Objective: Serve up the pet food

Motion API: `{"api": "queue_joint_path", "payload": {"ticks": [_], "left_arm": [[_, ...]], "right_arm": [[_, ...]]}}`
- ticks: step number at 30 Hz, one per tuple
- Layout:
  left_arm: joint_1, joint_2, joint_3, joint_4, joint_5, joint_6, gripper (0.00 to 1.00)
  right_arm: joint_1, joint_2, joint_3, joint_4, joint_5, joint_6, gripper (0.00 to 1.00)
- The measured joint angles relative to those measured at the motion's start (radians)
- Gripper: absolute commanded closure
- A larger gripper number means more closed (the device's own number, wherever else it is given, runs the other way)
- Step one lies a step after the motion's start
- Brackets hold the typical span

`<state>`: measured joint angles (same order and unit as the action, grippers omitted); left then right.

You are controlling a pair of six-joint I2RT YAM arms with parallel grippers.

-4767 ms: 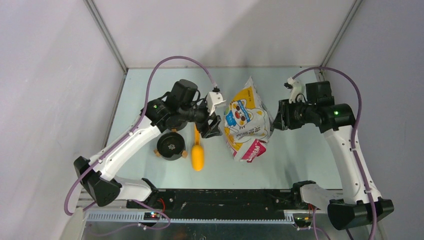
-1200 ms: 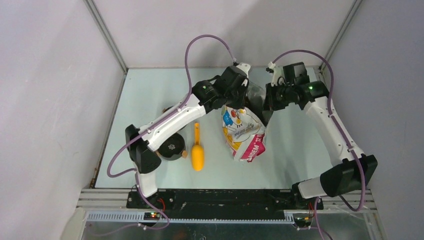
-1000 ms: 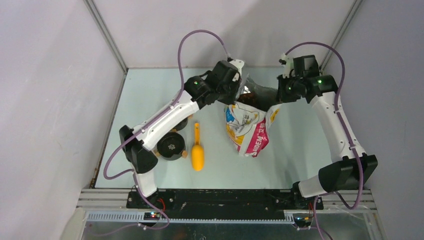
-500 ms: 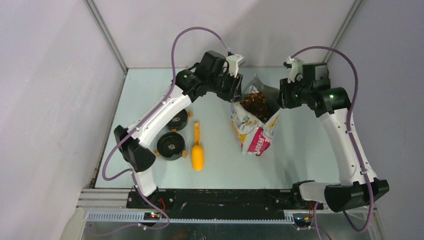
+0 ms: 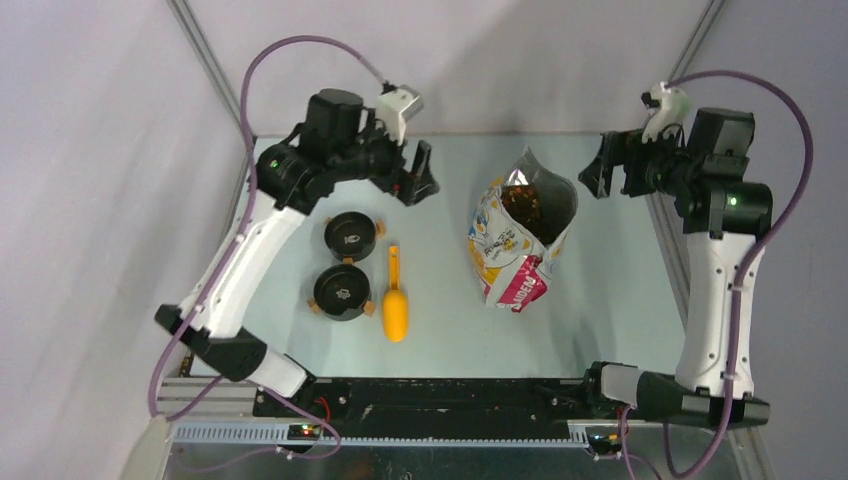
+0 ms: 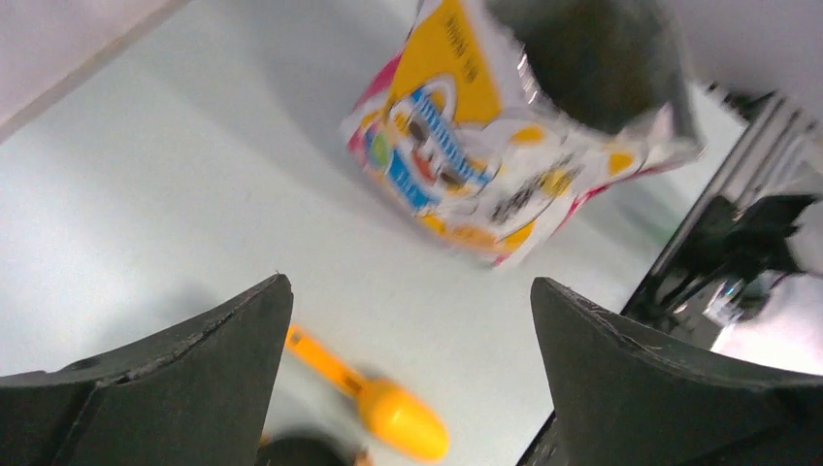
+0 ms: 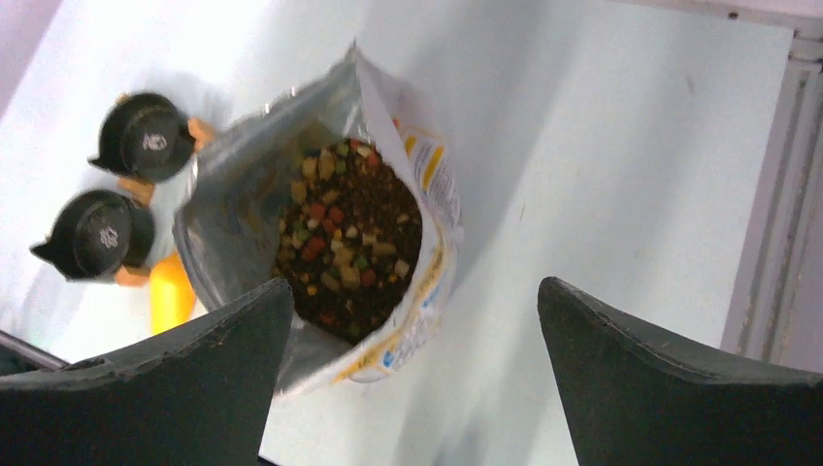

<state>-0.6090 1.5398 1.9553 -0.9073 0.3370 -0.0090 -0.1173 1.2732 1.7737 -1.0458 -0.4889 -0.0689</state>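
Observation:
The pet food [image 5: 527, 203] is a heap of brown, tan and coloured pellets [image 7: 349, 233] inside the printed bag [image 5: 510, 255], which stands upright with its top wide open at mid-table. My left gripper [image 5: 420, 178] hangs open and empty to the left of the bag [image 6: 485, 165], apart from it. Right of the bag, my right gripper [image 5: 603, 165] is also open and empty, looking down into the bag's mouth [image 7: 415, 282]. In the left wrist view my gripper [image 6: 408, 282] holds nothing.
An orange scoop [image 5: 396, 300] lies flat left of the bag. Two black bowls [image 5: 350, 233] [image 5: 341, 290] sit beside it, further left. The enclosure walls stand close behind both grippers, and a metal rail [image 7: 776, 194] runs along the table's right edge.
Both grippers opened and released the bag's top edges. The left arm swung away to the left, the right arm to the right. The bag now stands alone with its mouth open.

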Motion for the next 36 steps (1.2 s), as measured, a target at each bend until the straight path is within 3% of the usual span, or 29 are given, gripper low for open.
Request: {"api": "queue_joint_path", "payload": {"ticks": [7, 13, 23, 30, 36], "left_arm": [[0.019, -0.095, -0.271, -0.205, -0.072, 0.154, 0.00], [0.017, -0.068, -0.637, -0.190, -0.129, 0.148, 0.00], [-0.039, -0.211, -0.807, -0.008, -0.343, 0.151, 0.00], [-0.058, -0.149, -0.815, 0.078, -0.386, 0.160, 0.00], [-0.051, -0.117, -0.853, 0.261, -0.442, -0.001, 0.00]], "right_arm": [[-0.008, -0.245, -0.348, -0.049, 0.050, -0.155, 0.00], [-0.028, -0.414, -0.564, -0.070, 0.048, -0.262, 0.00], [-0.087, -0.577, -0.647, -0.083, 0.018, -0.285, 0.00], [-0.091, -0.588, -0.666, -0.083, 0.043, -0.323, 0.01], [-0.092, -0.665, -0.663, -0.025, 0.041, -0.273, 0.00]]}}
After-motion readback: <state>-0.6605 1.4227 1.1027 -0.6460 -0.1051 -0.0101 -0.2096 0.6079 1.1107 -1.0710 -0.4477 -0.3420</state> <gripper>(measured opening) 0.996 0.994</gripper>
